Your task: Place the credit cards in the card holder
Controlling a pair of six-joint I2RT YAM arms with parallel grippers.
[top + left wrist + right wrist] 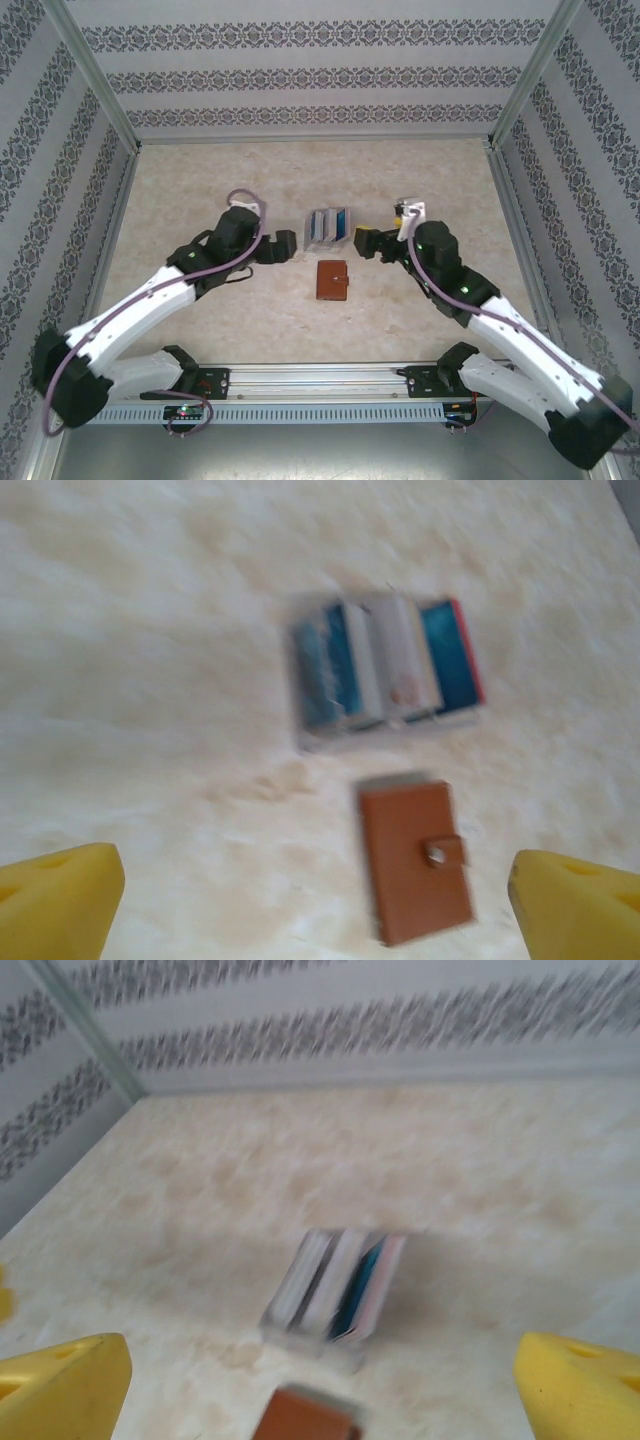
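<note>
The card holder (331,280) lies flat and closed on the pale, marbled desk (200,180), near the middle and a little toward the arm bases. It is a small reddish-brown rectangle with a leather look. A short clasp tab wraps over one long edge and carries a small metallic snap, which is clear in the left wrist view. Its cover looks smooth and plain, and a thin pale line shows along one short end. Just beyond it, apart and not touching, stand the credit cards (328,227). They are a tight row set on edge and leaning slightly, in what looks like a clear rack (310,742), though blur leaves its outline uncertain. From above, the cards show as narrow stripes of white, grey and blue. The left wrist view adds teal-blue faces, a white card with a faint orange mark and a red edge at one end of the row. The left end effector (285,245) hovers off the desk just beside the cards on their left. Its jaws are spread wide and hold nothing, and its yellow pads (60,900) sit at opposite lower corners of its wrist view. The right end effector (363,242) hovers just beside the cards on their right. It is likewise spread wide and holds nothing, with its pads (580,1385) well apart. In the right wrist view the cards appear in the gap between them, with the top edge of the brown case below.
</note>
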